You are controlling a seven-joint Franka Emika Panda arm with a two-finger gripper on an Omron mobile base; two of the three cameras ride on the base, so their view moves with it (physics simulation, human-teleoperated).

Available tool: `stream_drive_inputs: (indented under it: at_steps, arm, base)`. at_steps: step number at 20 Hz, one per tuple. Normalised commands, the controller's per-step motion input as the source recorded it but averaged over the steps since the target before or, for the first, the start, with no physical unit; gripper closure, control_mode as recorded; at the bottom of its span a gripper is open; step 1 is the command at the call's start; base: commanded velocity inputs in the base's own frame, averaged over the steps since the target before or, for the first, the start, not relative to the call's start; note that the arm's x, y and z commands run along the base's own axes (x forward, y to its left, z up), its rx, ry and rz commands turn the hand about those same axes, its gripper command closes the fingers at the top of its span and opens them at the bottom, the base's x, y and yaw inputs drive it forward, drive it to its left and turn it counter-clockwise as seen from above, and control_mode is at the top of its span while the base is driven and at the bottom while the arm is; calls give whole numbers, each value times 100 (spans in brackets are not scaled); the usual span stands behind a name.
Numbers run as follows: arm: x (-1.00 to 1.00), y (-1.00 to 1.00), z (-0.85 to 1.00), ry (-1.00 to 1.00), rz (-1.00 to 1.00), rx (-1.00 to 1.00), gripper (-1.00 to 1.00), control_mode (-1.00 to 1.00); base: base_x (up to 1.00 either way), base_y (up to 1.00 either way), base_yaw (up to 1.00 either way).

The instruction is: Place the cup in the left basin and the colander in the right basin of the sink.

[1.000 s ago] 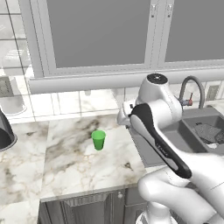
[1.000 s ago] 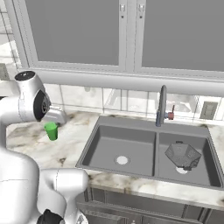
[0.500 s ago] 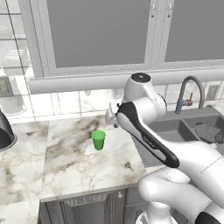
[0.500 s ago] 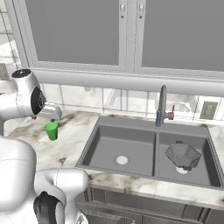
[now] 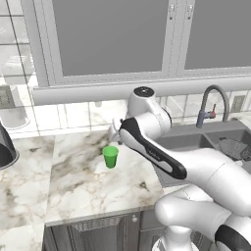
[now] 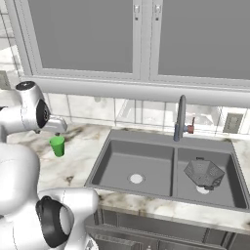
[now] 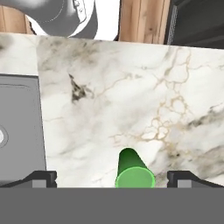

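Observation:
The green cup [image 5: 110,156] [image 6: 57,146] stands upright on the marble counter, left of the sink [image 6: 168,146]. My gripper [image 7: 114,178] hangs above it, open. In the hand view the cup [image 7: 134,174] shows from above between the two fingertips [image 7: 42,178], slightly right of middle, and nothing touches it. The hand [image 6: 55,126] sits just behind and above the cup. The dark grey colander [image 6: 203,173] [image 5: 232,146] lies in the right basin [image 6: 229,188]. Nothing lies in the left basin [image 6: 122,161] around its pale drain.
A tall arched faucet [image 6: 180,117] [image 5: 212,104] rises behind the sink's divider. A dark rounded object [image 5: 5,149] sits at the counter's far left. Tiled wall and window sill close off the back. Open marble [image 5: 78,186] lies in front of the cup.
The arm has swung left, away from the sink, bringing the hand over the cup. The jaws stayed open. Cup and colander have not moved.

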Motion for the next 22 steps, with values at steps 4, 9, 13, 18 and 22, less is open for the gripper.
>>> stream_drive_inputs:
  at_steps: [4, 9, 13, 18, 22]
  arm:
    - [27, 1, -29, 0, 2, 0, -100, -100]
    - [28, 0, -15, 0, 1, 0, -100, -100]
    - [19, 0, -12, 0, 1, 0, -100, -100]
    - [14, 0, -19, 0, 1, 0, -100, -100]
    - [22, 0, -25, 0, 0, 0, -100, -100]
  base:
    - [0, 0, 0]
    - [0, 0, 0]
    - [0, 0, 0]
    - [0, 0, 0]
    - [0, 0, 0]
